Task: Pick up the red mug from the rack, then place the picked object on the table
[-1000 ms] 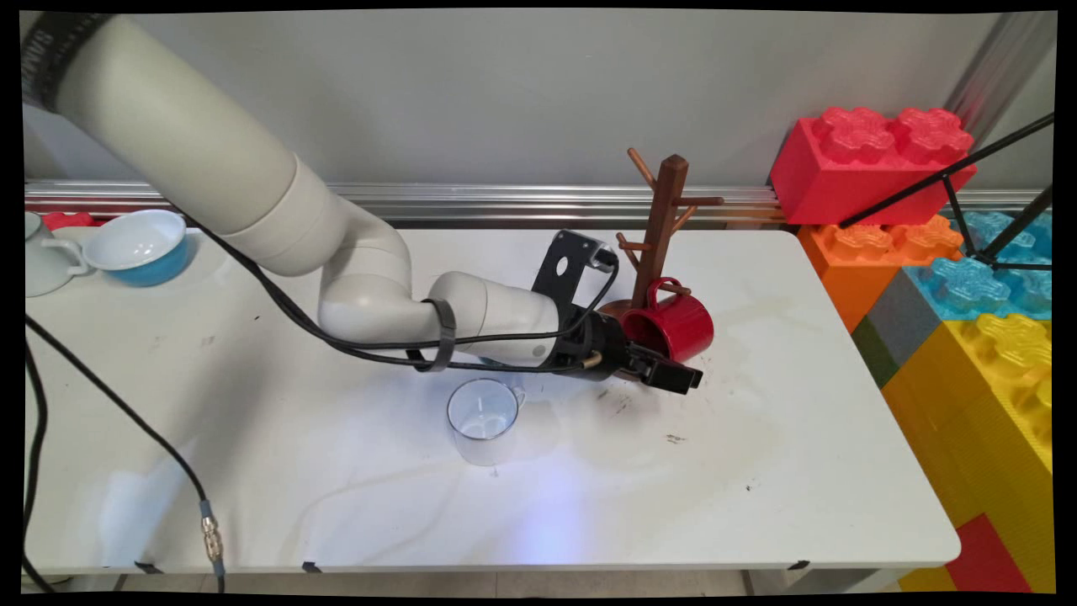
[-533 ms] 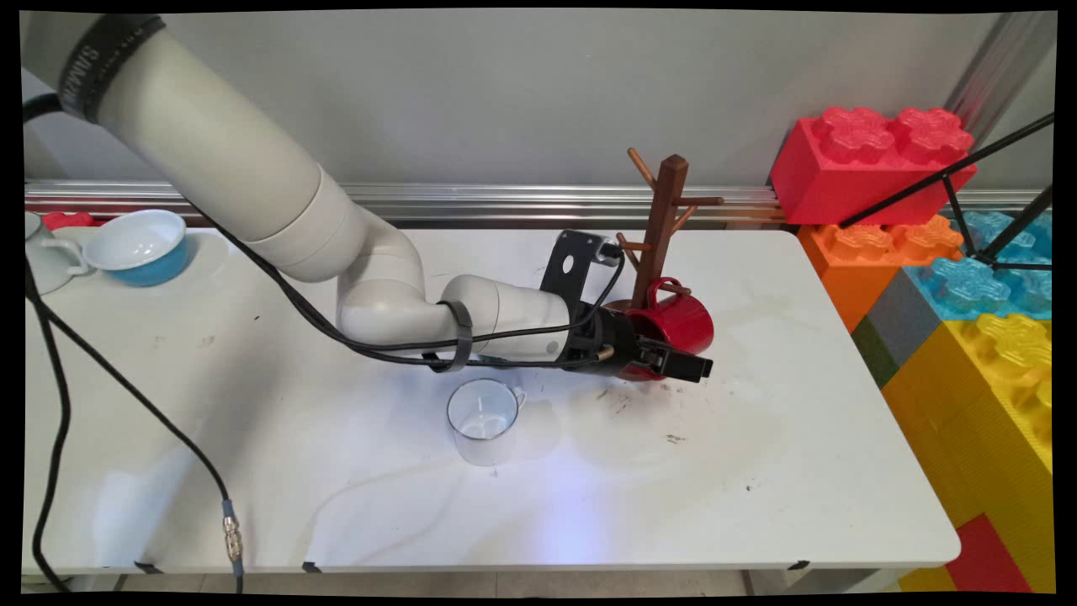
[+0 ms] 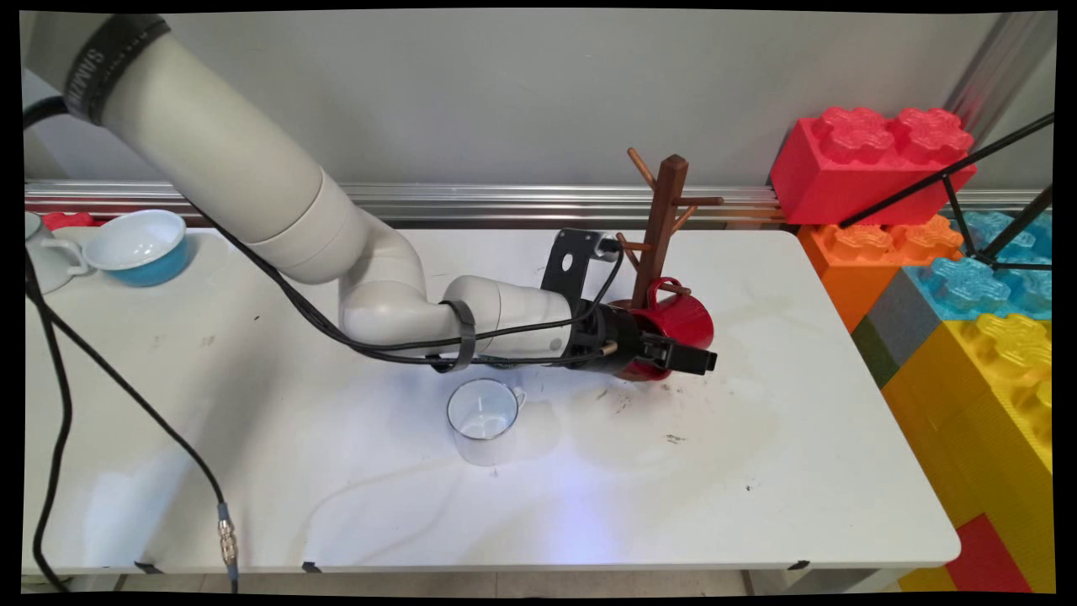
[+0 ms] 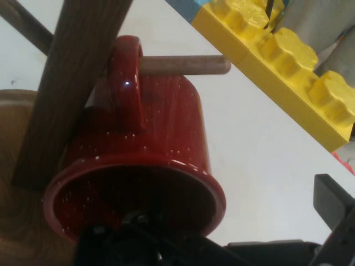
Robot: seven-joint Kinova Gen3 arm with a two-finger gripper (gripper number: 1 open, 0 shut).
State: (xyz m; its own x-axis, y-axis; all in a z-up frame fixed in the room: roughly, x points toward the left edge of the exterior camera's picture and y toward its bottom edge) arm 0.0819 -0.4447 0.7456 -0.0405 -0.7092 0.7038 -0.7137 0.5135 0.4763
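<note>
The red mug point(image 3: 680, 321) hangs by its handle on a low peg of the wooden mug tree point(image 3: 662, 220), which stands near the tabletop's far edge, right of its middle. The mug lies nearly on its side. Its long axis runs roughly level, its mouth turned toward the table's left and near side and its bottom toward the right edge. In the hand view the mouth point(image 4: 133, 199) opens at a slant toward the bottom of the picture, the handle point(image 4: 126, 83) is uppermost and the peg point(image 4: 186, 65) sticks out through it.

The arm reaches low across the table from the far left corner, its forearm almost level and just above the surface. The gripper point(image 3: 692, 358) is pushed up against the mug's near side at its rim, pointing at the right edge. Its jaws are spread: one finger point(image 4: 333, 204) stands well clear of the mug's wall, while the other is hidden.

A white cup point(image 3: 483, 422) stands upright near the tabletop's middle, just on the near side of the forearm. A blue bowl point(image 3: 140, 245) sits at the far left corner.
</note>
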